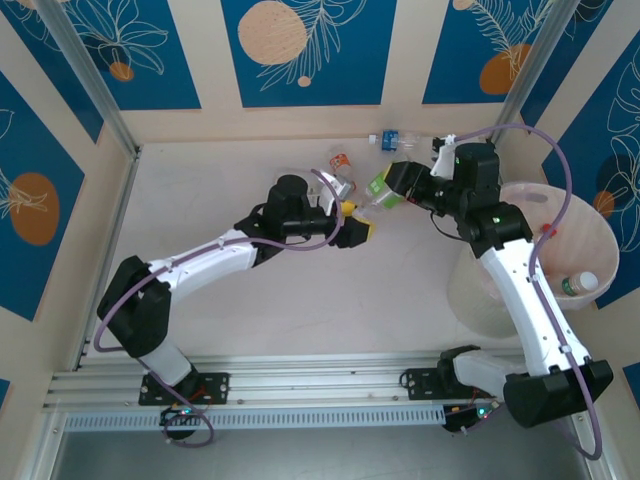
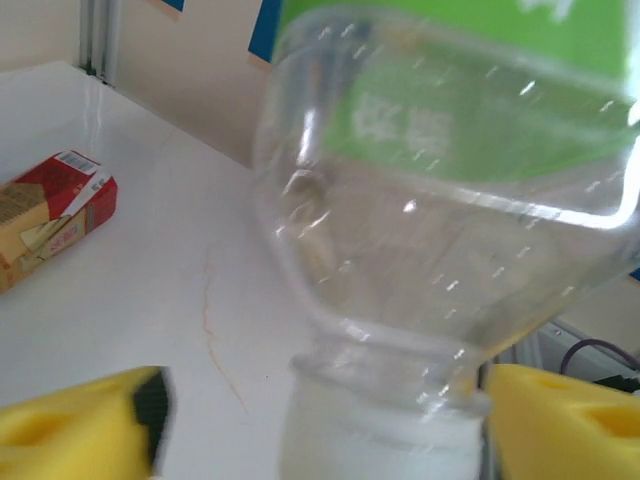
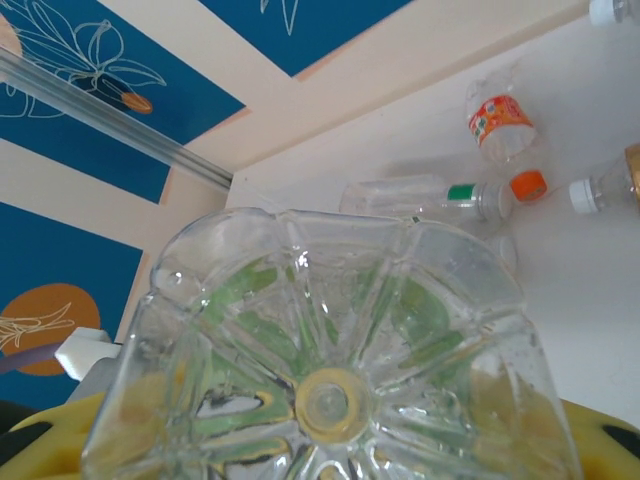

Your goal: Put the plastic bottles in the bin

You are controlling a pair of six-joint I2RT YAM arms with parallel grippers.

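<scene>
One green-labelled bottle: clear plastic with a white cap. It is held off the table in the middle of its far half, just left of the bin.

- Right gripper: closed on the bottle's base end, with a yellow pad against each side.
- Left gripper: jaws spread wide on either side of the white cap. One finger is well clear of it and the other is just beside it. It holds nothing.
- Bin: round, pale and translucent, at the right side of the table beside the right arm. It contains one white-capped bottle with a green label.
- Loose bottles on the table beyond the grippers:
  - one orange-labelled bottle
  - one clear bottle with a green band, lying on its side
  - one blue-labelled bottle near the far wall
- One red pack: lying flat on the table.
</scene>
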